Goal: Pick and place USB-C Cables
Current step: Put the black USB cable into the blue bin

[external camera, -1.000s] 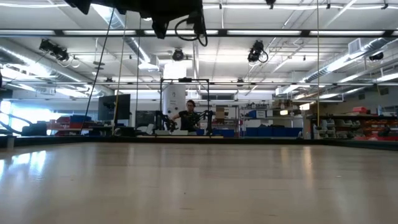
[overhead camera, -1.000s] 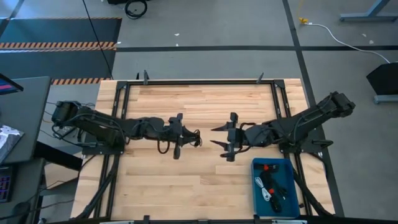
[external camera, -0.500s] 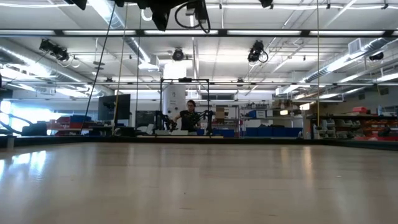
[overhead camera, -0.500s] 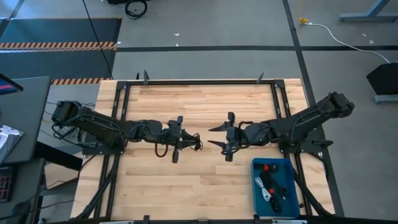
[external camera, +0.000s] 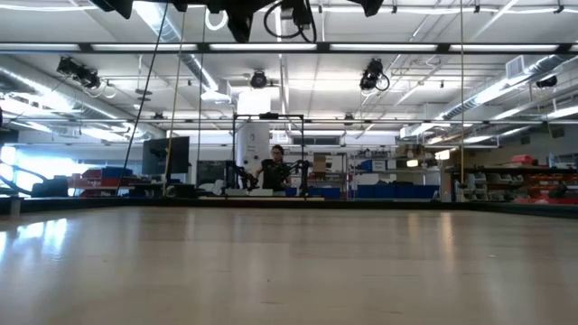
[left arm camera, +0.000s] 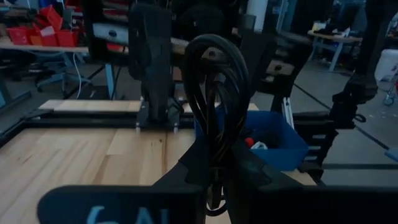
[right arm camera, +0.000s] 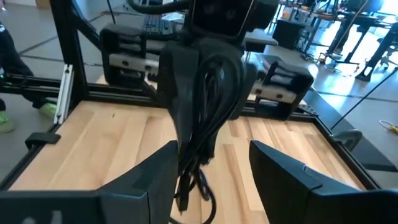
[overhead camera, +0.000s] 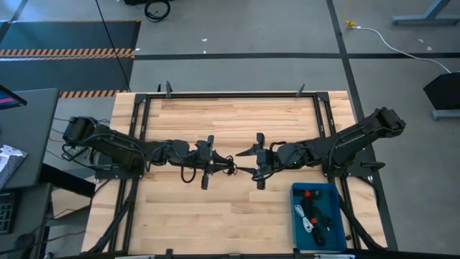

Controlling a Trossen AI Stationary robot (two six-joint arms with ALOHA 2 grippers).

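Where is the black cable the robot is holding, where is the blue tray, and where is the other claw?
black cable bundle (left arm camera: 214,93), left wrist view, middle of its loop.
blue tray (overhead camera: 332,189), high view, its rim.
right claw (overhead camera: 246,161), high view, between its open fingertips.

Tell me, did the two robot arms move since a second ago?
Yes. The left gripper, jaws shut on a black cable bundle, moved toward the table's middle. The right gripper, jaws half open, came in to meet it, so the bundle now hangs just in front of it. Nothing was let go or newly grabbed. The blue tray and the cables in it stayed put.
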